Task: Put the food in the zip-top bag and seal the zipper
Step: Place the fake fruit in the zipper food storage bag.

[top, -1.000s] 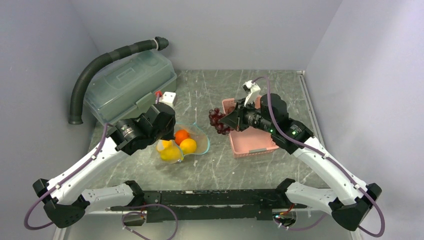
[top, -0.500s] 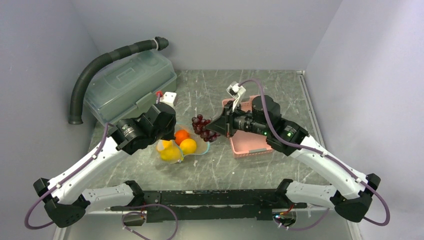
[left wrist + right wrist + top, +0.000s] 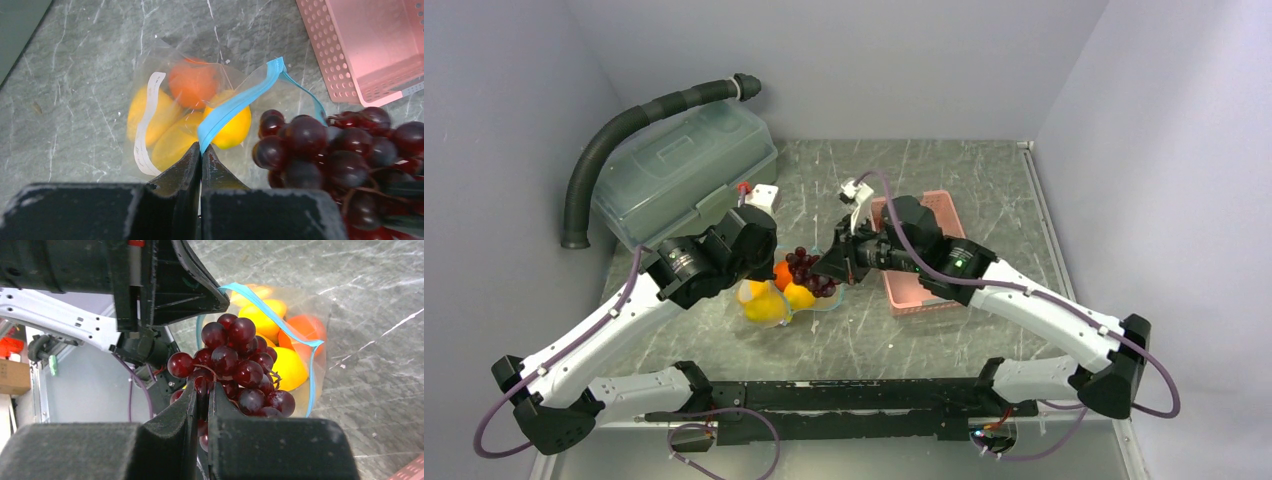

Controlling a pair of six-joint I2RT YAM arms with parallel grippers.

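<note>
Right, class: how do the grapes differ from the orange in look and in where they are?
The grapes are a dark purple cluster of many small balls; the orange is one smooth orange ball. The grapes hang from the shut right gripper at the mouth of the bag; the orange lies inside it, ungripped. Both are fruit.

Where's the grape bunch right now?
In the top view, the grape bunch hangs just left of centre, pinched in the right arm's fingers at the zip-top bag's open mouth, with the pink basket to its right.
</note>
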